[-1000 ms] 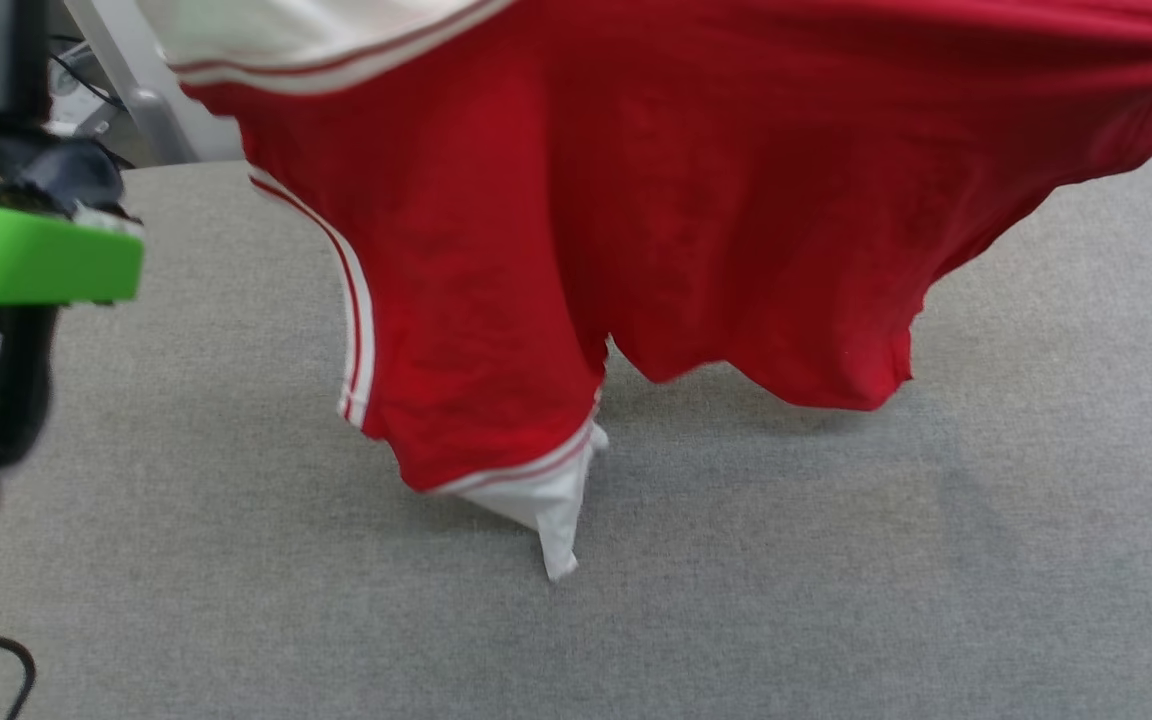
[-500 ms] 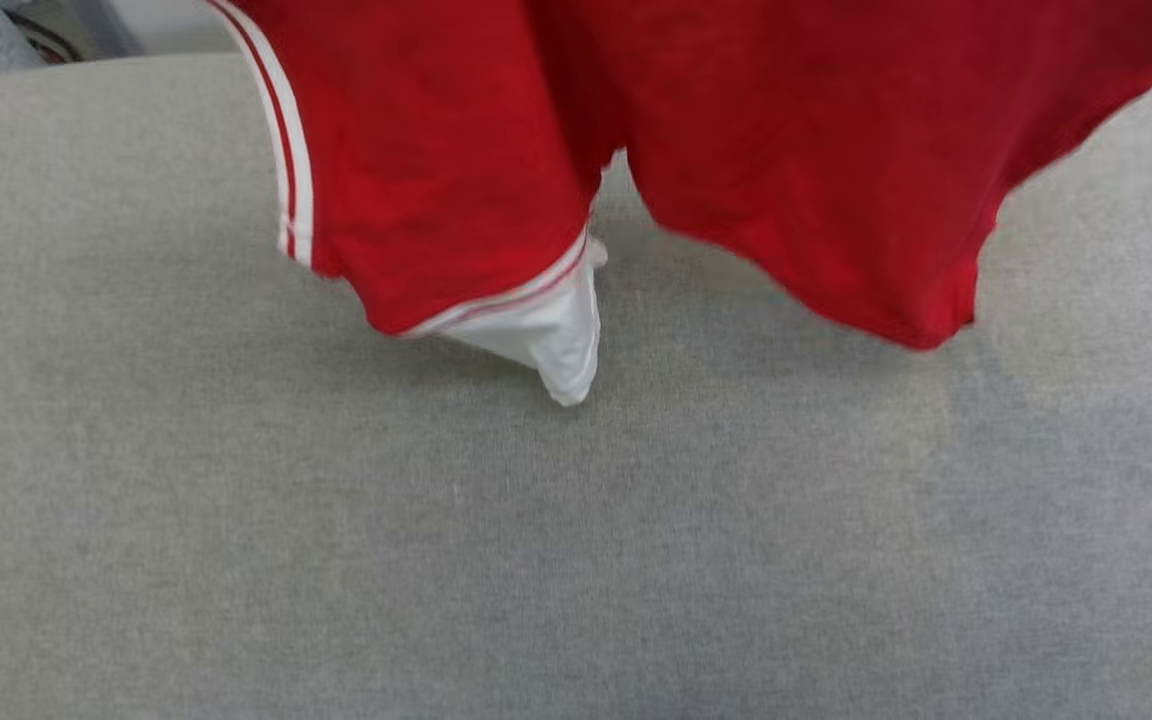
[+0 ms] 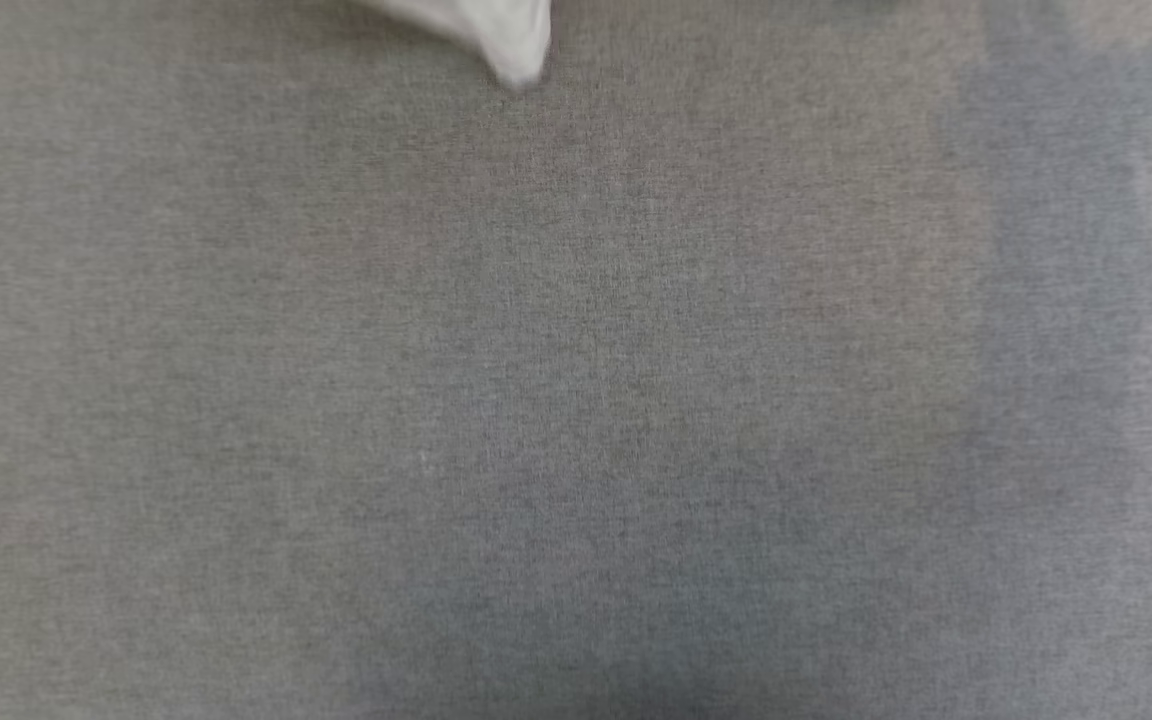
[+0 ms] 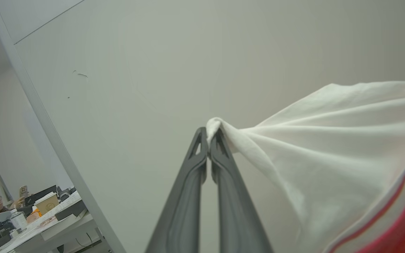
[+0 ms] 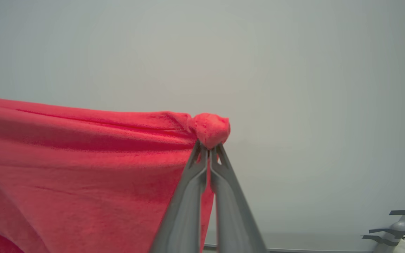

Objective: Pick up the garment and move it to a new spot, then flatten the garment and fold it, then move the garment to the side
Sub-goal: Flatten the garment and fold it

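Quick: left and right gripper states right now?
Left gripper: shut on the red-and-white jersey T-shirt, at its white sleeve.
Right gripper: shut on a bunch of the T-shirt's red cloth.

The left gripper (image 4: 208,140), a pair of long, dark grey, tapering plastic fingers, has its jaws pressed together. Its tips pinch a bunched white sleeve corner of the red-and-white jersey garment (image 4: 329,151), which pulls away taut to one side. The right gripper (image 5: 208,150), of the same build, is likewise closed, its tips clamped just under a small knot of red cloth. On both, the fingers stand apart at the base and meet at the tips.
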